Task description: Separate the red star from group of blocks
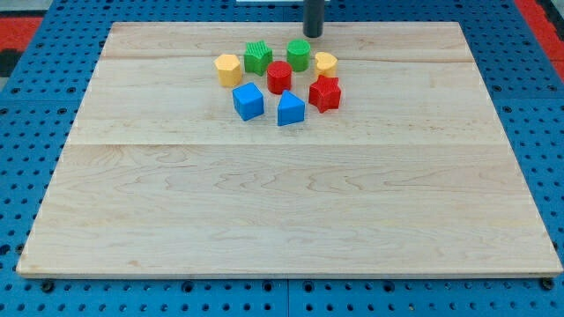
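The red star (324,92) sits at the right edge of a group of blocks near the view's top centre. Beside it are a red cylinder (279,77), a small yellow block (326,62), a green cylinder (298,54), a green star (257,56), a yellow hexagon (228,69), a blue cube (248,100) and a blue triangular block (290,108). My tip (313,34) is at the view's top, just above and right of the green cylinder, apart from the red star.
The blocks lie on a light wooden board (291,220), which rests on a blue pegboard (546,158). A red area shows at the view's top corners.
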